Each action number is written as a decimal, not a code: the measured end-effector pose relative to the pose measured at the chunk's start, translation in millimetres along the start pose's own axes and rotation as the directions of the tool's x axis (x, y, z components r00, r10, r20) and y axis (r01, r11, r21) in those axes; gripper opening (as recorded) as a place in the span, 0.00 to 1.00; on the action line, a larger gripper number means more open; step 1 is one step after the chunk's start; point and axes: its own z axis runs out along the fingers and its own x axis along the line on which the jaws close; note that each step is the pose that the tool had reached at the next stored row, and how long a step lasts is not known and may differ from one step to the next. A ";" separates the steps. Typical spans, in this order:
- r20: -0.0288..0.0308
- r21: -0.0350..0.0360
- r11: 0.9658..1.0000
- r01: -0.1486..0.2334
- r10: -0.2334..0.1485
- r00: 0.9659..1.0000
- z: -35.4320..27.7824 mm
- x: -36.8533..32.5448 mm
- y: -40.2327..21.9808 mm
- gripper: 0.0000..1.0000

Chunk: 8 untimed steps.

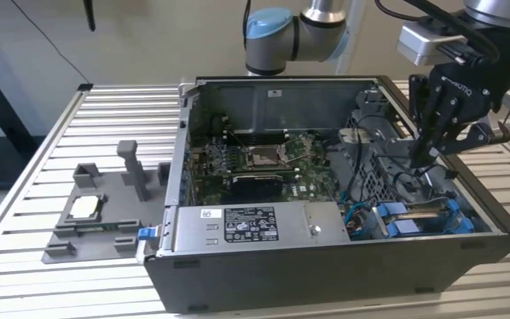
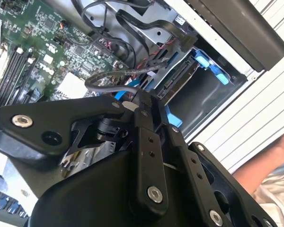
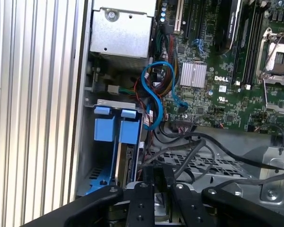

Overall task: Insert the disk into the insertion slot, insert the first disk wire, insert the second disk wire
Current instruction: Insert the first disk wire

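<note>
Blue plastic frames the disk. In the first wrist view the carrier shows two bright tabs side by side, and beside them I see the drive as a thin, dark, silver-grey edge. The disk sits inside the insertion slot, a grey metal bay at the near corner of the computer case on the exterior view's right. In that view the blue tabs face the middle of the case.

Just beside the bay, a light blue wire loops loosely over red and black leads without touching the disk. A bundle of black cables crosses the perforated cage next to it.

My claw hangs over the open case, a little farther back than the disk and above those cables. Its fingers are nearly closed at the tips. I cannot tell whether a wire is caught between them, though in the second wrist view a grey cable passes close by.

Farther to the exterior view's left lies the green motherboard, and nearer than it the grey labelled power supply. The case rests on a slatted metal table, with a grey fixture well apart on the exterior view's left. A person's arm shows outside the case in the second wrist view.
</note>
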 end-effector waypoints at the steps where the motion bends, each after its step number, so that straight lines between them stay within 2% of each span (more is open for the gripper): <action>1: 0.000 0.000 1.000 -0.001 0.001 1.000 0.3 0.8 -0.3 0.19; 8: 0.000 -0.002 1.000 -0.009 0.009 1.000 3.2 6.5 -4.4 0.19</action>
